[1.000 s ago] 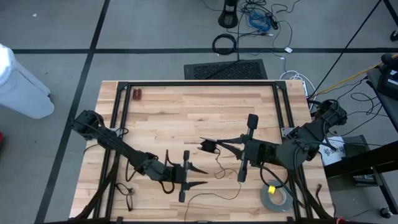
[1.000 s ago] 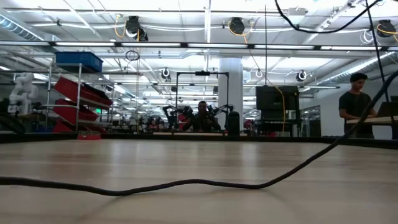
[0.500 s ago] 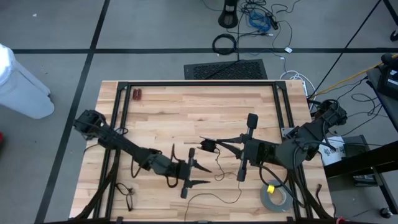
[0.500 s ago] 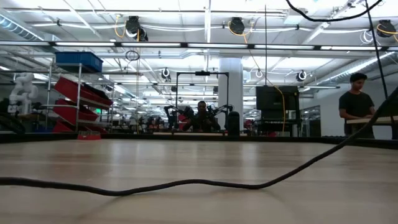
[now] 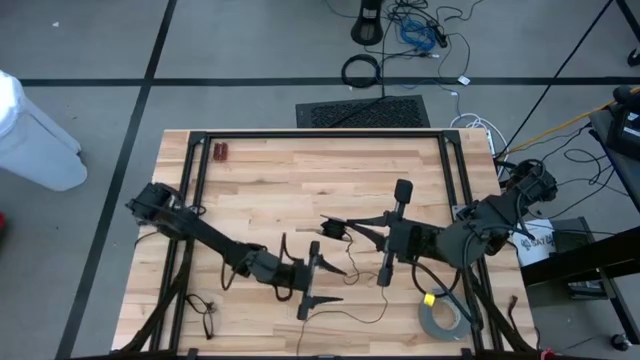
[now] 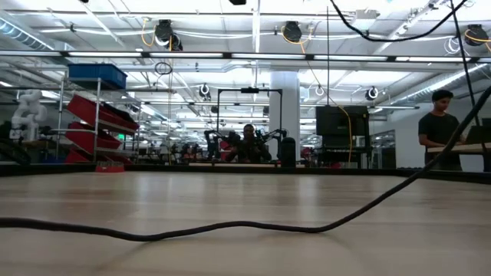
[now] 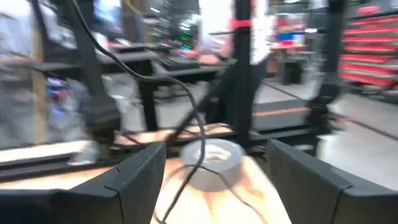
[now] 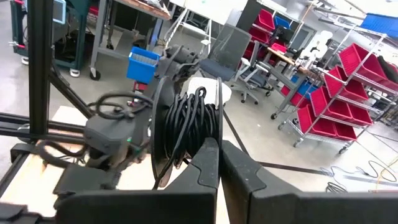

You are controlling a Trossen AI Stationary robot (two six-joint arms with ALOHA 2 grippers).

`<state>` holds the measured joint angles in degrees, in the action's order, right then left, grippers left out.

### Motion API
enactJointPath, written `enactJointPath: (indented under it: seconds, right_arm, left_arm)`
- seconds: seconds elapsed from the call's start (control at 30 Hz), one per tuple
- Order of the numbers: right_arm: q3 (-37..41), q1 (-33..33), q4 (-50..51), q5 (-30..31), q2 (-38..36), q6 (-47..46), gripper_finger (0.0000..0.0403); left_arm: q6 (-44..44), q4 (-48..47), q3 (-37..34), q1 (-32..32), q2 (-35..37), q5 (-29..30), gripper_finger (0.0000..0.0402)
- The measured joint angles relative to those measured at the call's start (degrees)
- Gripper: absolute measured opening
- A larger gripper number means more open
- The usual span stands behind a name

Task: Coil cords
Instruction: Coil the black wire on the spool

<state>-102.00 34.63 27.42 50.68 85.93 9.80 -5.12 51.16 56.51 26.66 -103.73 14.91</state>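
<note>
Judging by its thinness, the cord point(image 5: 337, 232) is light, limp and springy, apt to uncoil if let loose, so the wound bundle is the place to take it, with the slack tail guided in. That small black bundle sits pinched in the right gripper point(image 5: 340, 229), jaws pressed together on it, above the middle of the desk point(image 5: 300, 170). Its loose strand point(image 5: 362, 315) trails over the wood to the front edge of the desk. Just beside the strand, the left gripper point(image 5: 337, 285) holds its jaws spread, gripping nothing.
</note>
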Motion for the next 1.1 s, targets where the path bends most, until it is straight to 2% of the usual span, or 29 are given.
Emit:
enactJointPath:
  seconds: [0.1,0.23,0.37,0.57,0.77,0.83,0.9,1.0,1.1]
  right_arm:
    - [0.00,-0.13,0.77,0.02,0.01,-0.23,0.0000]
    - [0.00,-0.16,0.79,0.00,0.04,-0.54,0.0000]
    - [0.00,-0.18,0.77,-0.01,0.04,-0.56,0.0000]
    - [0.00,-0.18,0.73,0.00,0.07,-1.05,0.0000]
    - [0.00,-0.04,1.73,-0.02,0.07,-2.27,0.0000]
    - [0.00,0.27,2.82,0.00,0.07,-3.28,0.0000]
    - [0.00,0.69,4.28,-0.02,0.07,-4.37,0.0000]
    - [0.00,2.06,6.18,-0.16,0.04,-6.01,0.0000]
    - [0.00,3.38,6.34,-0.20,0.02,-6.16,0.0000]
  left_arm:
    - [-4.48,3.02,1.15,0.76,-2.10,4.88,0.0285]
    - [-5.79,1.72,3.93,0.66,-3.47,5.31,0.0280]
    - [-5.83,1.09,5.96,-0.07,-4.82,5.34,0.0248]
    - [-5.81,-1.78,7.15,-0.82,-5.80,8.37,0.0163]
    - [-9.67,-5.89,6.94,-0.26,-4.65,21.52,0.0032]
    - [-10.44,-9.44,6.44,0.40,-2.94,25.32,0.0011]
    - [-10.38,-15.22,6.11,1.21,-0.48,28.73,0.0012]
    - [-7.49,-28.20,6.04,2.71,3.94,34.12,0.0010]
    - [-1.00,-43.09,5.97,3.93,9.00,35.44,0.0004]
